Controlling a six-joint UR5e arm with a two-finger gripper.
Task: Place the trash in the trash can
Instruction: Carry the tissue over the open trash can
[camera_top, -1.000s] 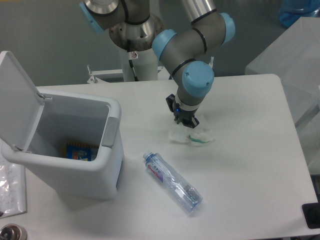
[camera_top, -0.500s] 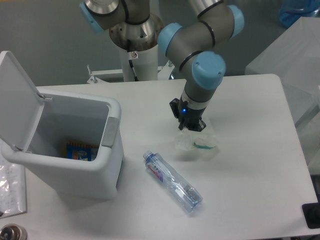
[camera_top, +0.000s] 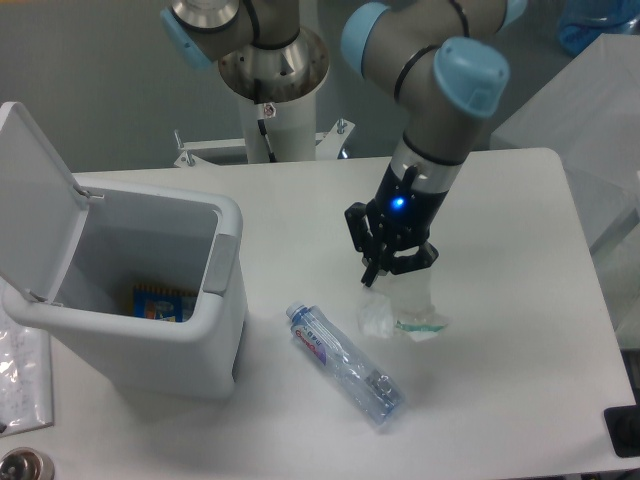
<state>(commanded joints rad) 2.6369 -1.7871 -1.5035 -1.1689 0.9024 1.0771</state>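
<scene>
Camera view, my hand: my gripper (camera_top: 392, 270) hangs well above the table, fingers pointing down, clenched on the top of the wad.
Wad: the crumpled white wad (camera_top: 403, 312) with a green bit hangs from my fingertips.
Bottle: the crushed clear bottle (camera_top: 346, 363) lies flat, blue cap toward the bin, left of and below the wad.
Bin: the white trash can (camera_top: 150, 300) stands at the left, lid open, a coloured packet (camera_top: 160, 301) inside.

One fixed camera looks down from high at the table's (camera_top: 500, 400) front edge, facing the arm's base (camera_top: 272, 70). It stands fairly near (only this one view), cropping the open trash can (camera_top: 150, 300) at left.
</scene>
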